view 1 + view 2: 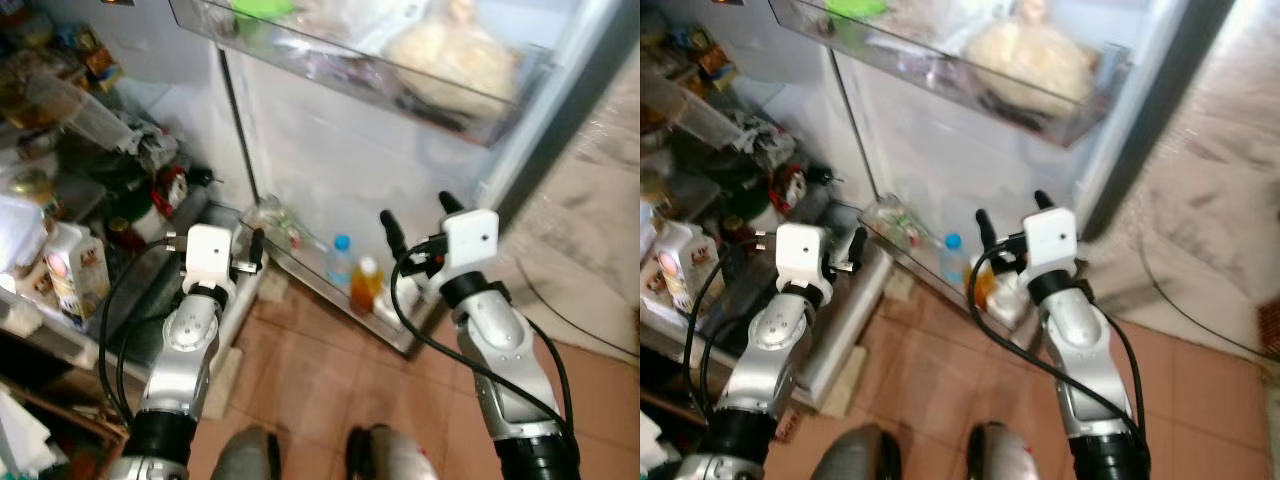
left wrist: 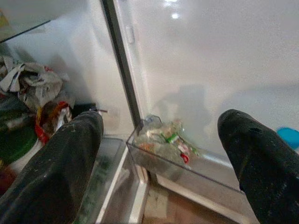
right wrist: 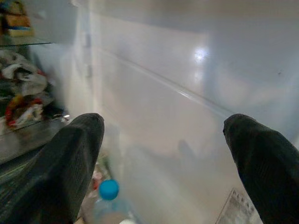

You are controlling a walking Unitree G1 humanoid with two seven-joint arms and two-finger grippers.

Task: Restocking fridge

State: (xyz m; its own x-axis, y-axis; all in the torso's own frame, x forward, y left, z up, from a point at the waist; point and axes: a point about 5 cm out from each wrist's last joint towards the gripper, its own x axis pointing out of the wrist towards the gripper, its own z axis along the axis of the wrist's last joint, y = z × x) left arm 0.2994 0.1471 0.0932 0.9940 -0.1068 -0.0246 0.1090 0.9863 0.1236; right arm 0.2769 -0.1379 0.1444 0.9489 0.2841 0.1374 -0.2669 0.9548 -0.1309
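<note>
Both arms reach forward over the tiled floor [image 1: 320, 400], each gripper held in front of the open fridge and holding nothing. Biggest in view is the fridge door [image 1: 380, 130], swung open, its white inner wall facing the robot. High on it a clear upper door shelf [image 1: 350, 60] carries a pale bagged bundle [image 1: 450, 55] and something green [image 1: 262, 8], too blurred to identify. Low on the door, a clear bottom door bin [image 1: 330, 285] runs just above the floor. To the robot's left, the fridge compartment [image 1: 90, 170] is crowded with shelves of jars and wrapped food, and a white carton [image 1: 75, 270] stands near the front edge of a lower shelf.

The left gripper [image 1: 212, 238] hangs near the corner where the compartment meets the door, its fingers [image 2: 60, 163] spread well apart. The right gripper [image 1: 420, 215] hovers before the door wall, above the bin, fingers [image 3: 74, 154] likewise set wide apart.

Inside the bin, a bottle of orange liquid with a white cap [image 1: 366, 282] stands upright just beside a clear bottle with a blue cap [image 1: 341, 258]. At the bin's hinge end lies a small heap of what may be crumpled wrappers [image 2: 166, 142].
</note>
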